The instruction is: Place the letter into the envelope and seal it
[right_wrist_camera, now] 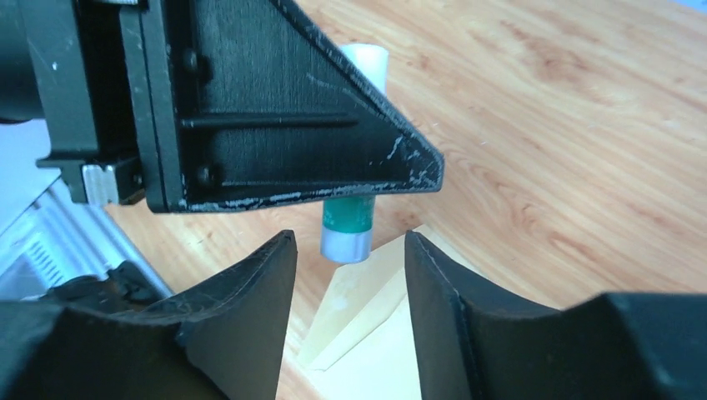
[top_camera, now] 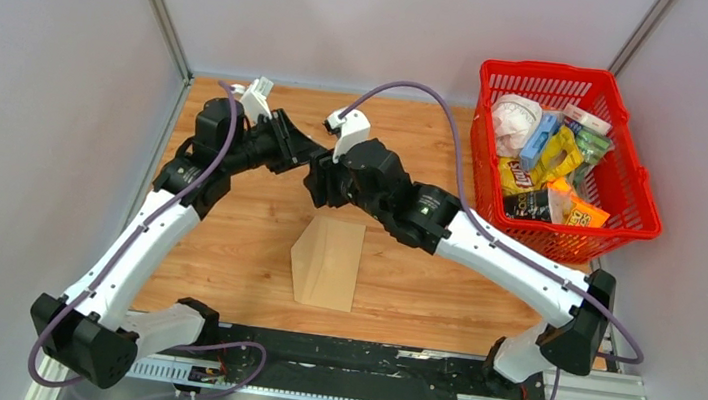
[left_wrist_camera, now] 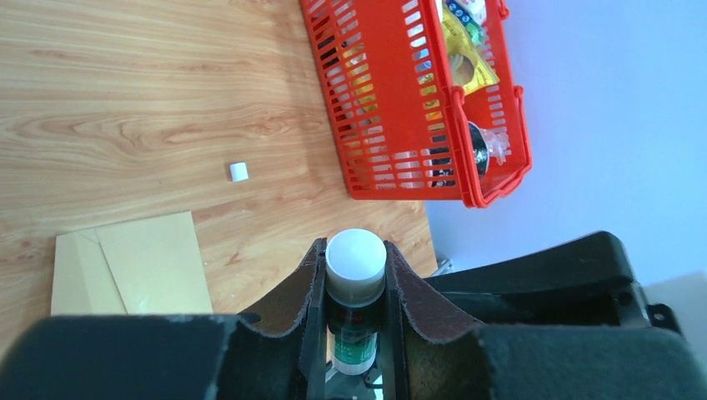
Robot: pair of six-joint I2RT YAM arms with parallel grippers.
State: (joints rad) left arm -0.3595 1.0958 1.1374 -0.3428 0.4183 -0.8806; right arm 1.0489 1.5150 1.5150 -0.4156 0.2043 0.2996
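Note:
The tan envelope (top_camera: pixel 331 264) lies flat on the wooden table in front of both grippers, its pointed flap spread out to the left. It also shows in the left wrist view (left_wrist_camera: pixel 142 262) and the right wrist view (right_wrist_camera: pixel 379 333). The letter does not show in any view. My left gripper (top_camera: pixel 303 152) (left_wrist_camera: pixel 356 247) is shut on a green glue stick (left_wrist_camera: pixel 356 279) with a white cap, held above the table. My right gripper (top_camera: pixel 318 182) (right_wrist_camera: pixel 350 243) is open, its fingertips either side of the stick's lower end (right_wrist_camera: pixel 348 227) without touching it.
A red plastic basket (top_camera: pixel 633 192) full of snack packets stands at the back right and also shows in the left wrist view (left_wrist_camera: pixel 392 125). A small white piece (left_wrist_camera: pixel 239 172) lies on the wood beyond the envelope. Grey walls close in the table on three sides.

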